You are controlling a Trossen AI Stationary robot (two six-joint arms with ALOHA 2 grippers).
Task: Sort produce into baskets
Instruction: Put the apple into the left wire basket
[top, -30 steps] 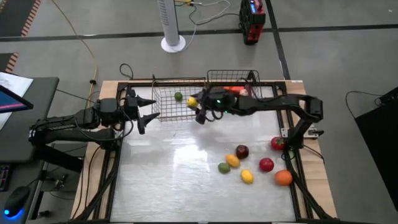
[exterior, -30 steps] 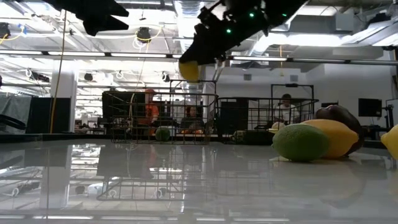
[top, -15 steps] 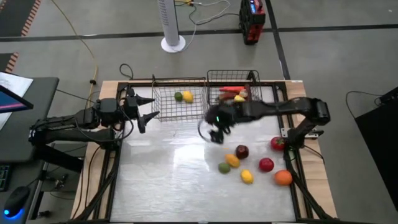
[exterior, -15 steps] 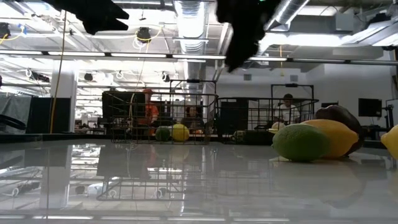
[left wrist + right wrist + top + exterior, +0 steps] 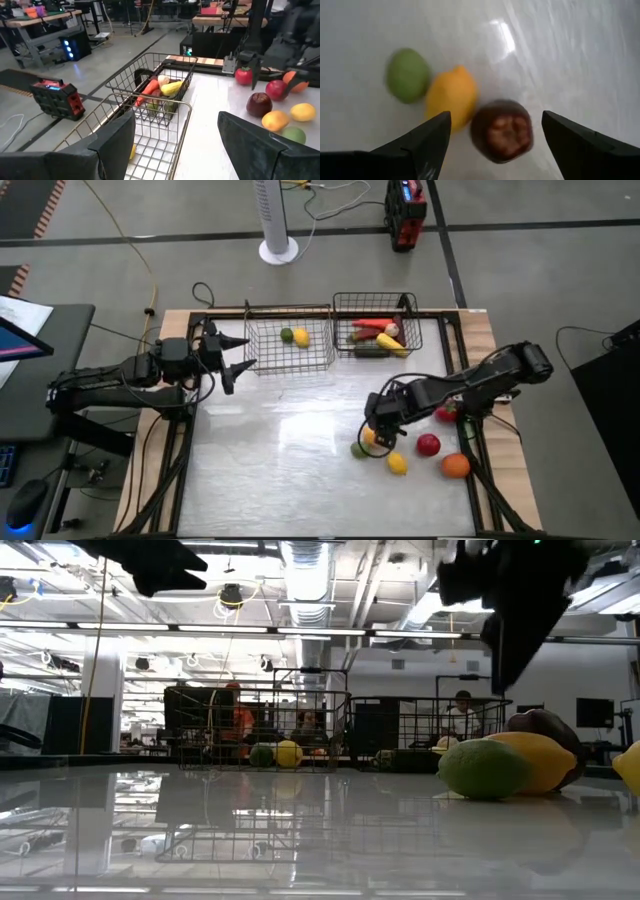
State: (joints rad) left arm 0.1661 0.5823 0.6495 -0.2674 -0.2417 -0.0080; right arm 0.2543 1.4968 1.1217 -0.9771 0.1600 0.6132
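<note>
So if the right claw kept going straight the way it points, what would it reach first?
Most likely the maroon fruit, which sits between the open right claw's fingers; the yellow fruit lies just beside it.

Ceiling strip lights [image 5: 305, 565] lit the scene brightly; their glare streaked the glossy desk [image 5: 290, 430], and the right wrist view was motion-blurred.
</note>
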